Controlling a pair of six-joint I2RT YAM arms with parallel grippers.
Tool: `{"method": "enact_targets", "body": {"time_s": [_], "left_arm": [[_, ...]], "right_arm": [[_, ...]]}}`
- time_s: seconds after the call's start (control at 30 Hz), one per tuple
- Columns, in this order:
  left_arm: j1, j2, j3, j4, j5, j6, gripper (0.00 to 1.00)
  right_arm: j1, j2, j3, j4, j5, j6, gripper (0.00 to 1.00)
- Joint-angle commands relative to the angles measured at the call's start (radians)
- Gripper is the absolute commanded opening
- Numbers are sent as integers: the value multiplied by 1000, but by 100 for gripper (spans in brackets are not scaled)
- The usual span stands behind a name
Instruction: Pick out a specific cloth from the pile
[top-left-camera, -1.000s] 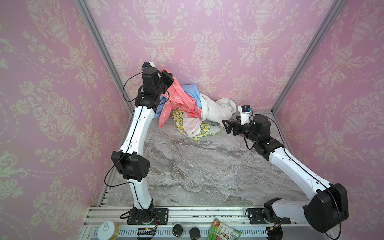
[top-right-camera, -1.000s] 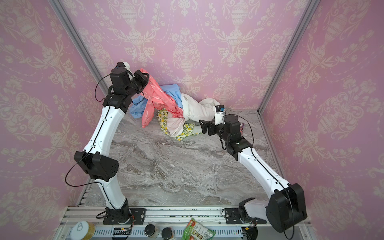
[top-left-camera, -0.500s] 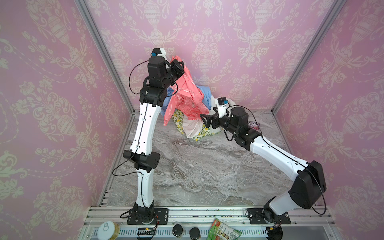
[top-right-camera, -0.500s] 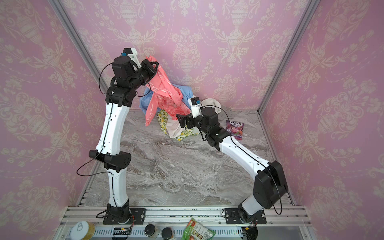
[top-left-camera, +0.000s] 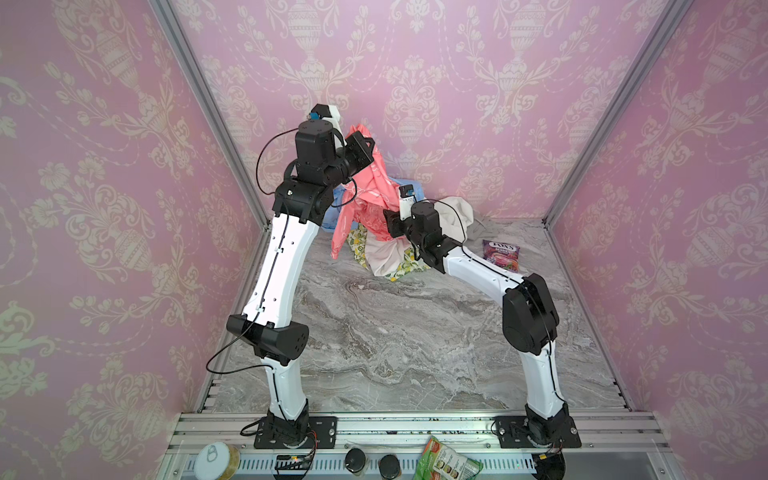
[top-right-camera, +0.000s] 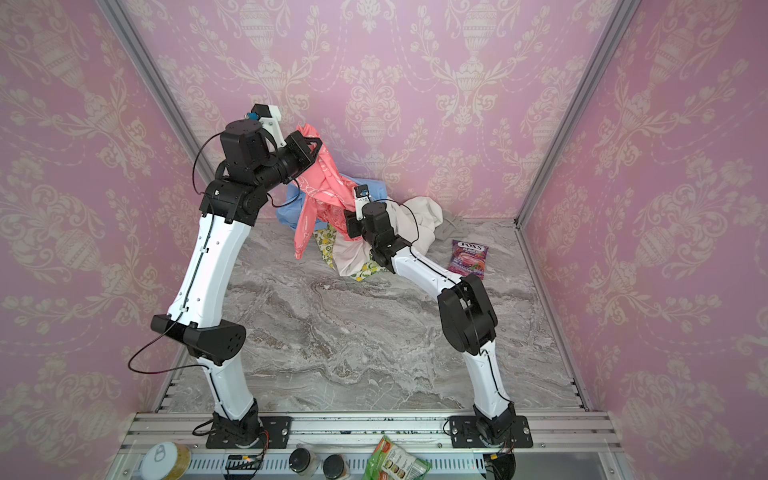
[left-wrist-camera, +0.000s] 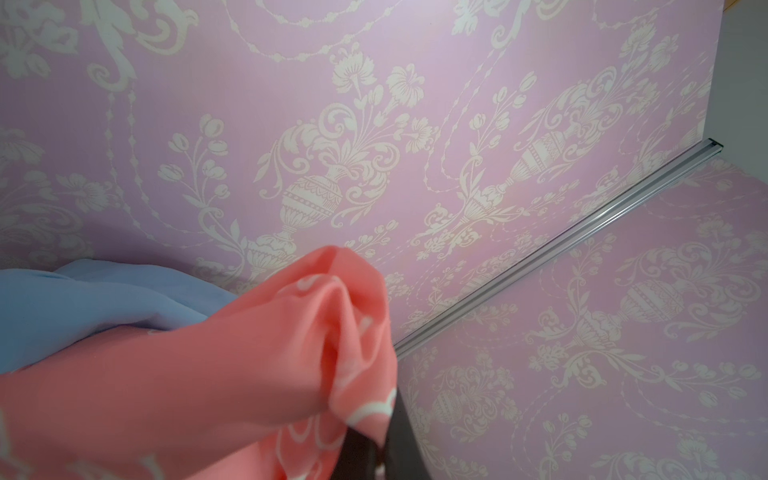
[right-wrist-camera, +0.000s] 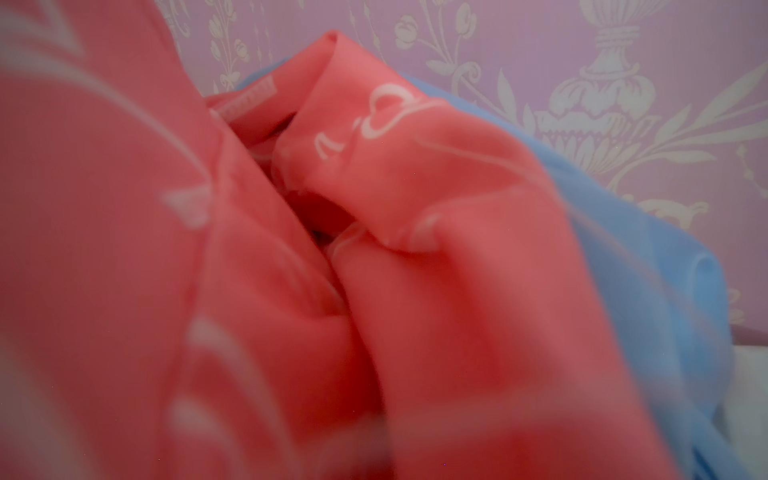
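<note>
The left gripper (top-left-camera: 362, 146) is clamped on a top fold of the large coral-pink cloth printed with white outline shapes (top-left-camera: 368, 195) and holds it high near the back wall. The cloth hangs in a long drape. Its lower part reaches down into the heap of mixed cloths (top-left-camera: 388, 259) on the grey marble tabletop (top-left-camera: 395, 332), so it is raised but not yet free. A plain light blue cloth (left-wrist-camera: 83, 299) lies right against it.

The right gripper (top-left-camera: 390, 224) is pushed into the hanging drape partway down. Its jaws are buried in fabric, and its wrist view shows mostly coral folds (right-wrist-camera: 374, 291) up close, with the blue cloth and the wallpaper behind, so I cannot tell whether they stand apart or have closed.

To my eye this is the pulling-out step, with a second hold being taken lower down. Next, the right claw needs to pinch coral fabric alone, not the blue. Then both arms should draw up and away from the heap so the tail slides out without dragging the yellow-green floral piece (top-left-camera: 405, 268) along.
</note>
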Motion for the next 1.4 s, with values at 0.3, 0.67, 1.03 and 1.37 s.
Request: {"method": "enact_targets", "body": {"time_s": [0.3, 0.67, 1.03, 1.37], "left_arm": [[118, -4, -146, 121, 82, 111, 0], [135, -10, -519, 370, 220, 138, 32], [137, -92, -799, 579, 276, 131, 67], [123, -144, -991, 844, 390, 131, 73]], "right_arm": [[-39, -163, 254, -246, -66, 38, 0], [-118, -2, 838, -538, -130, 69, 0], [-203, -52, 751, -698, -210, 151, 0], [-243, -59, 731, -845, -258, 175, 0]]}}
